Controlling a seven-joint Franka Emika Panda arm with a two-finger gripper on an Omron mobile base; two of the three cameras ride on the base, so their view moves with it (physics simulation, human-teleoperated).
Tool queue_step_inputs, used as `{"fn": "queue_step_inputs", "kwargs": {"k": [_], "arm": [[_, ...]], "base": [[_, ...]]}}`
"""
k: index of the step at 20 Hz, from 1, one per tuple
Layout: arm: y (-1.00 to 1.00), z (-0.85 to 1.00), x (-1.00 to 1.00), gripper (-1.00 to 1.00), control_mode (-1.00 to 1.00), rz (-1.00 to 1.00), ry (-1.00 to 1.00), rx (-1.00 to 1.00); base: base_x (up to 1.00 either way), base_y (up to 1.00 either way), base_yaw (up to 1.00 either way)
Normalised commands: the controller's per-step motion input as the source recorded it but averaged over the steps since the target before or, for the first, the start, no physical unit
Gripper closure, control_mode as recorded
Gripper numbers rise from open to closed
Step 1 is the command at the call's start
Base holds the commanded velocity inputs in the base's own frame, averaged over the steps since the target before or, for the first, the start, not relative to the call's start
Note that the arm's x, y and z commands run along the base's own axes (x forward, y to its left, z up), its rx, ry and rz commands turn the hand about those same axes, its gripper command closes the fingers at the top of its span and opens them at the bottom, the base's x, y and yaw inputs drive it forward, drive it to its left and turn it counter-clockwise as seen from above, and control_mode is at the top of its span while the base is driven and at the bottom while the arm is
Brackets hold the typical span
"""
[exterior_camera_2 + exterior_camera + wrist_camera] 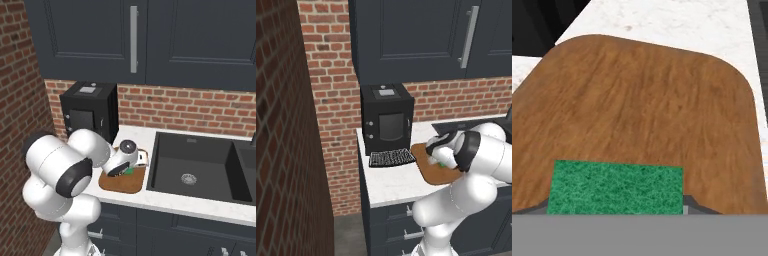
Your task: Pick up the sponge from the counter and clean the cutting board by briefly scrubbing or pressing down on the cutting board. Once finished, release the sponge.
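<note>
Your gripper (617, 212) is clamped on the sponge (617, 187), jaws closed against its two short ends, holding it down over the cutting board (647, 105). Sponge: rectangular block, coarse fibrous green top; its long axis runs crosswise between the fingertips, parallel to the board's near edge in the hand view. Board: brown wood, visible grain along its length, rounded corners, lying flat on the speckled white counter (391, 185) beside the dark sink (195, 170).
</note>
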Motion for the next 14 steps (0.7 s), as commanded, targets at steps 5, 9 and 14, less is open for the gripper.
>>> {"fn": "queue_step_inputs", "kwargs": {"k": [5, 9, 14], "arm": [[-0.31, 0.0, 0.0, 1.0, -1.0, 0.0, 0.0, 0.0], [-0.02, 0.0, 0.0, 1.0, -1.0, 0.0, 0.0, 0.0], [0.19, -0.05, -0.06, 1.0, -1.0, 0.0, 0.0, 0.0]], "base": [[0.0, 0.0, 0.0], [0.0, 0.0, 0.0], [0.0, 0.0, 0.0]]}}
